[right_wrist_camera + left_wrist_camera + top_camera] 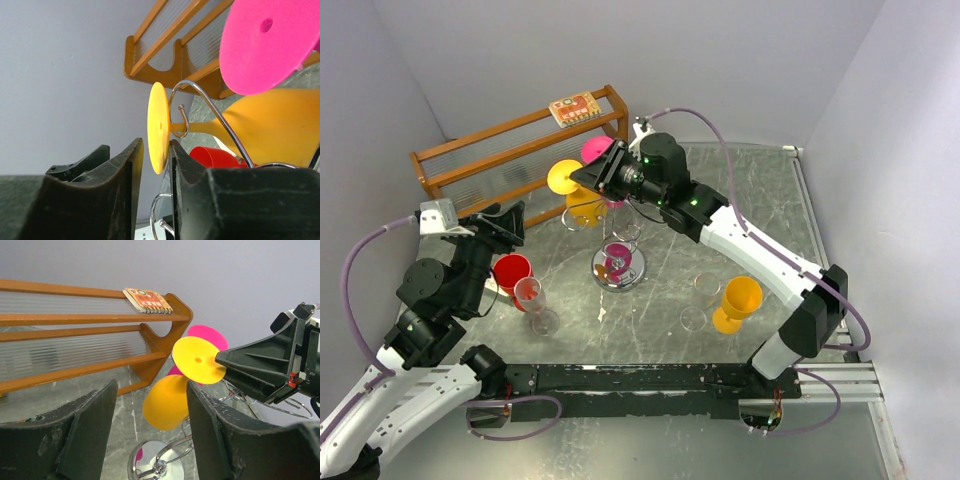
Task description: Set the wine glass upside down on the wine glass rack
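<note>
Pale grey walls (720,60) stand around me. My table (770,215) is dark grey like stone. A brown wooden shelf (510,128) sits at the back, a little book (574,108) on top.

Wooden shelf rack (510,150) walls off the far left; the wine glass rack (618,265) and its hanging yellow wine glass (585,205) crowd the centre; a passable strip of table (650,338) lies nearer, between the red glass (511,270) and the standing yellow glass (740,298).
</note>
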